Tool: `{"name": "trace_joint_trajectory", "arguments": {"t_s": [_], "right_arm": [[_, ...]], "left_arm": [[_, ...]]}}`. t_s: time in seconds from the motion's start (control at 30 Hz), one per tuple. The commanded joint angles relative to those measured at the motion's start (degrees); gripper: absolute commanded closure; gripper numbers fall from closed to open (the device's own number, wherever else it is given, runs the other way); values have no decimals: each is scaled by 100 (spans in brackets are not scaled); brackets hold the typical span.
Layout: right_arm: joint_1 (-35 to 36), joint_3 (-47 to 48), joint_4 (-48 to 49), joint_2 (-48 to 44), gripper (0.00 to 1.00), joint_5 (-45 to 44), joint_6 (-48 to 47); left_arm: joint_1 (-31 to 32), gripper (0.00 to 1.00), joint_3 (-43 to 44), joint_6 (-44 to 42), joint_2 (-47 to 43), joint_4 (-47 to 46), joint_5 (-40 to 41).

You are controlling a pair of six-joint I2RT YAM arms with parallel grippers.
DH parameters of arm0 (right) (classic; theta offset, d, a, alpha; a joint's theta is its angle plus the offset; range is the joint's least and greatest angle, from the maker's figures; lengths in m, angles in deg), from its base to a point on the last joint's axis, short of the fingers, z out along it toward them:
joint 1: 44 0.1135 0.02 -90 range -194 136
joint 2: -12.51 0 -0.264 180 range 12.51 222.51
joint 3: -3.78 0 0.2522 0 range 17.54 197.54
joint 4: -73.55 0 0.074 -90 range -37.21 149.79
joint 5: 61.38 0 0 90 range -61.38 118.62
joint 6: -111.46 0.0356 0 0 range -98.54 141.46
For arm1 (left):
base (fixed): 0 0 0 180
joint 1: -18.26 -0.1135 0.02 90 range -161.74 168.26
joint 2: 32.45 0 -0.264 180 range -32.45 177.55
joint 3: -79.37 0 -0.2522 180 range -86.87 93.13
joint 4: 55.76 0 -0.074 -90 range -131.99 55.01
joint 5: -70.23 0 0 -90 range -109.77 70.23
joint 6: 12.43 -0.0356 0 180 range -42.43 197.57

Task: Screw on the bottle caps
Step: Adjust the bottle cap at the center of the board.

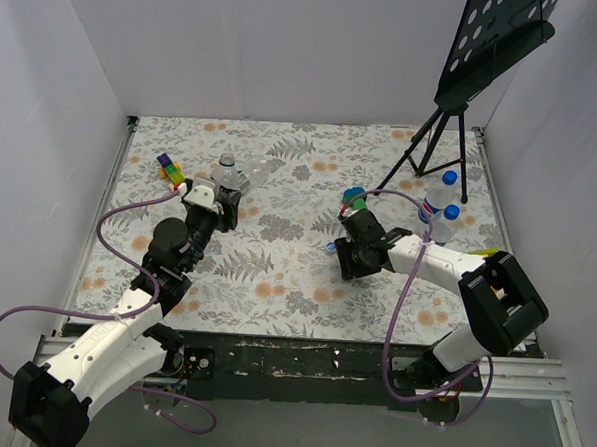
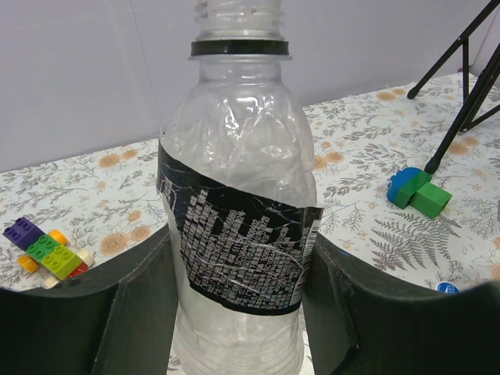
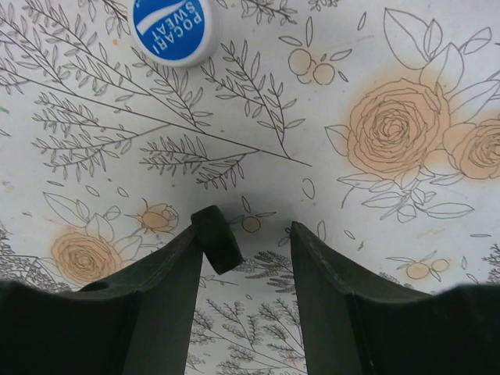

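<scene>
Gripping the clear plastic bottle with a black label (image 2: 234,156) across its labelled middle, the left gripper (image 2: 238,258) is closed snug, one finger flat to each side. The bottle stands upright over the far-left part of the floral-print table cover (image 1: 276,272). Its threaded mouth is bare, with a black ring under the thread. The multicoloured toy blocks (image 2: 45,251) lie just beside it on the left. The right gripper (image 3: 254,234) is low over the cover, right of centre, jaws partly apart. A small black round cap (image 3: 217,238) stands tilted on its edge against one fingertip, with a clear gap to the other finger, so it is touched but not clamped. A blue round cap printed POCARI SWEAT (image 3: 169,27) lies flat on the cover beyond the fingers, apart from them. A green-and-blue toy block (image 2: 418,191) sits farther back. A pair of blue-capped clear bottles (image 1: 442,196) stands upright at the right side, near the black music stand on a tripod (image 1: 493,38).
</scene>
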Motion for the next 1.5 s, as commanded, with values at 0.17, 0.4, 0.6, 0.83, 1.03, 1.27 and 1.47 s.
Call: {"name": "trace_joint_trajectory", "arguments": {"t_s": [0.17,0.4,0.6,0.83,1.03,1.27,1.47], "right_arm": [[196,-75,139,181,51,2,-116],[363,101,-54,260,85,-332,-222],[503,381,-431,330,86,-937,-415],[741,752,-741,559,57,-1029,-608],[469,593,-362,-11,36,-281,-415],[3,286,-221,-417,51,-244,-362],[-68,163,-99,-303,53,-139,-397]], "left_arm": [[-22,100,71,-32,-15,-31,-64],[-22,100,80,-23,-6,-23,-82],[-22,100,71,-32,-15,-40,-73],[-22,100,80,-32,-32,-14,-64],[-22,100,62,-50,-50,-23,-64],[-22,100,80,-41,-50,-14,-73],[-22,100,80,-32,-41,-5,-90]]}}
